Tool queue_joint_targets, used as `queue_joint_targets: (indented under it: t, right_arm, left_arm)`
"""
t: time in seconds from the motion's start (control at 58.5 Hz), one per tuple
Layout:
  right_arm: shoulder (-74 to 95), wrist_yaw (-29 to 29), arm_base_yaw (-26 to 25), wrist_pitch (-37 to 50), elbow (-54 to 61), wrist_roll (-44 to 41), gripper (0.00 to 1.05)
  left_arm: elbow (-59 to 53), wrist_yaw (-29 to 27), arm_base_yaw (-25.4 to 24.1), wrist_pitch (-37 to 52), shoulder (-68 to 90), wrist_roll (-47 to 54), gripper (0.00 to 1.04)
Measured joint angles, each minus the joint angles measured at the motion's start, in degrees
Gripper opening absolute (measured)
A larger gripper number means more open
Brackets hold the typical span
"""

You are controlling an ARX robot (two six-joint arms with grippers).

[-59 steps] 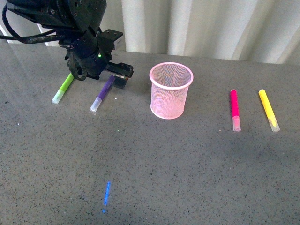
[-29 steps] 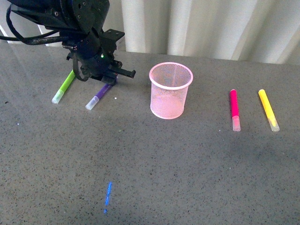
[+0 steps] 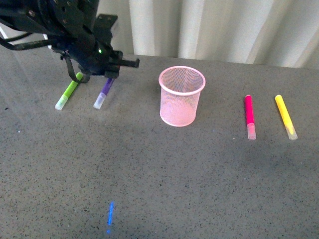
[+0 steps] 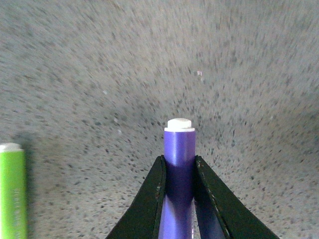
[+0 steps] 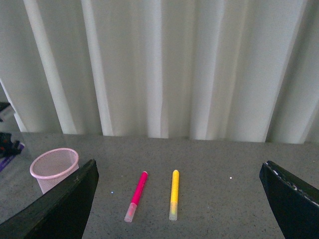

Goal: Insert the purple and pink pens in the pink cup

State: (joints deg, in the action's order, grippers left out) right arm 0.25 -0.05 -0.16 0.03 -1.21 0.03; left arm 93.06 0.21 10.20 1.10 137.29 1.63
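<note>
My left gripper [image 3: 108,79] is shut on the purple pen [image 3: 103,92] and holds it tilted above the table at the far left, pale cap lowest. In the left wrist view the black fingers [image 4: 149,199] clamp the pen's violet body [image 4: 179,154], its white end pointing away. The pink cup [image 3: 182,95], a pink mesh holder, stands upright mid-table, to the right of that gripper. The pink pen [image 3: 249,116] lies flat right of the cup; it also shows in the right wrist view [image 5: 137,194], with the cup [image 5: 54,168]. My right gripper [image 5: 179,209] is open and empty, out of the front view.
A lime-green pen [image 3: 67,94] lies left of the purple pen, and shows in the left wrist view [image 4: 12,191]. A yellow pen [image 3: 285,116] lies right of the pink pen. A blue light streak [image 3: 110,214] marks the near table. White curtains hang behind the table's far edge.
My left gripper has lifted the purple pen off the table and drawn back to the left; the pen hangs steeper now. The blue streak has slid nearer. The other pens and the cup have not moved.
</note>
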Motion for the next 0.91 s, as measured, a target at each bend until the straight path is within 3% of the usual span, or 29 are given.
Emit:
queue_joint_targets:
  t: [0.393,0.461,0.683,0.905]
  right_arm:
    - [0.0,0.0,0.0,0.0,0.0,0.0,0.98]
    - [0.0,0.0,0.0,0.0,0.0,0.0,0.98]
    - [0.0,0.0,0.0,0.0,0.0,0.0,0.98]
    - [0.0,0.0,0.0,0.0,0.0,0.0,0.98]
  left_arm:
    - [-23.67,-2.58,-1.29,33.44,-22.97,-10.51,0.13]
    - [-29.44,-4.7,0.02,43.06,-24.41,-13.38,0.13]
    - [-36.13,-7.63,6.56,60.59,-22.91,-18.93,0.13]
    - [-33.64,-11.17,12.0,66.95,-16.13,-22.82,0.13]
